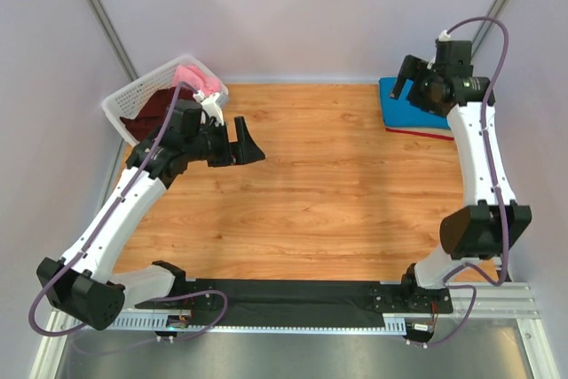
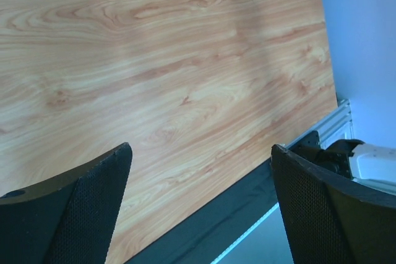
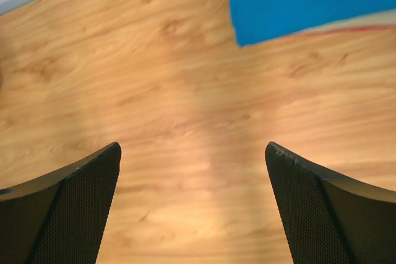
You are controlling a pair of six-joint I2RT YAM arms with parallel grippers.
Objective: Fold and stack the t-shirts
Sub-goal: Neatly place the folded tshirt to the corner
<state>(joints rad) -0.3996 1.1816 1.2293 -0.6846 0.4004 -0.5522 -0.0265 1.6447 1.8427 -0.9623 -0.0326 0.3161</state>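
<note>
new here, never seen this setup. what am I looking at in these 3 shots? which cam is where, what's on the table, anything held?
It is a robot with two arms, the left arm and the right arm, bolted at the near edge of a wooden table. The wide picture comes from a fixed camera above and behind them. The other two come from a camera on each wrist, looking out between that arm's own fingers. At the far right, a blue t-shirt lies folded on a red shirt. At the far left, a white basket holds a pink shirt and a dark maroon shirt. The left claw and right claw are open and hold nothing.
</note>
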